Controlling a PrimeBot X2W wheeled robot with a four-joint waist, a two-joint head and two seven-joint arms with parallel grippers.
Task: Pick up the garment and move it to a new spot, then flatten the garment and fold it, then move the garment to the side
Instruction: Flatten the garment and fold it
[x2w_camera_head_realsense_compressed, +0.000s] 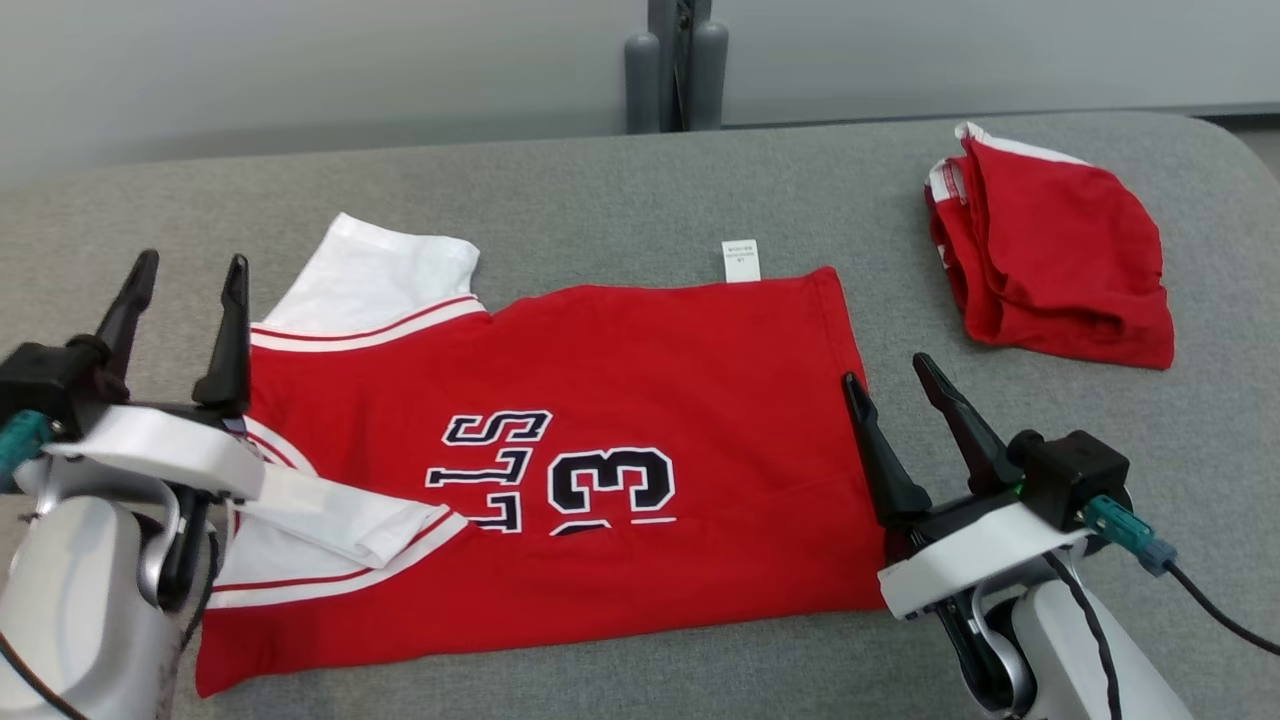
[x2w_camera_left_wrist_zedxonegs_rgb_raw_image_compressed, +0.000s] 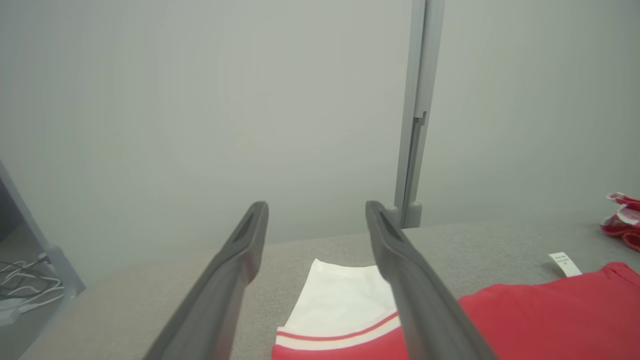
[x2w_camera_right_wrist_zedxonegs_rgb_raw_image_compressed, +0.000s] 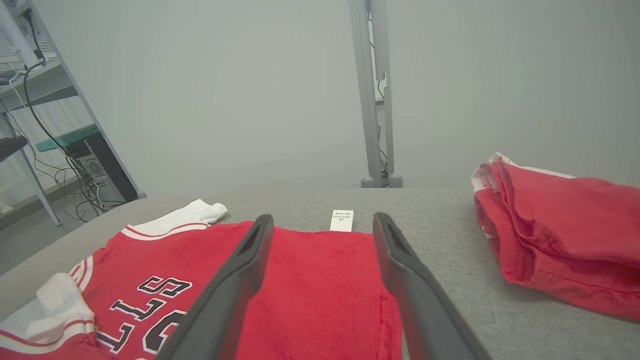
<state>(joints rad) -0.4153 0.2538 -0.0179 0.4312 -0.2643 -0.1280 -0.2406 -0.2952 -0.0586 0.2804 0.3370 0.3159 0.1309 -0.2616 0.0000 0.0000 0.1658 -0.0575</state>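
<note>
Presently, item one: red jersey (x2w_camera_head_realsense_compressed: 600, 400), laid flat on the grey table (x2w_camera_head_realsense_compressed: 600, 190), lettering up, its near long edge seemingly turned over the numerals; left gripper (x2w_camera_head_realsense_compressed: 193, 260), fingers spread and nothing held, at the jersey's collar end; right gripper (x2w_camera_head_realsense_compressed: 885, 368), likewise spread and empty, at the jersey's hem end; second red garment (x2w_camera_head_realsense_compressed: 1060, 260), bundled, well beyond the hem end. Fold judged half made; advisable to tuck the white far sleeve (x2w_camera_head_realsense_compressed: 380, 270) inward first, then pinch the jersey's far edge at both ends together and carry it over level.

Silver forearms (x2w_camera_head_realsense_compressed: 70, 590), white brackets (x2w_camera_head_realsense_compressed: 160, 450), dark claw fingers (x2w_camera_head_realsense_compressed: 232, 330), teal plugs (x2w_camera_head_realsense_compressed: 1110, 520)
</note>
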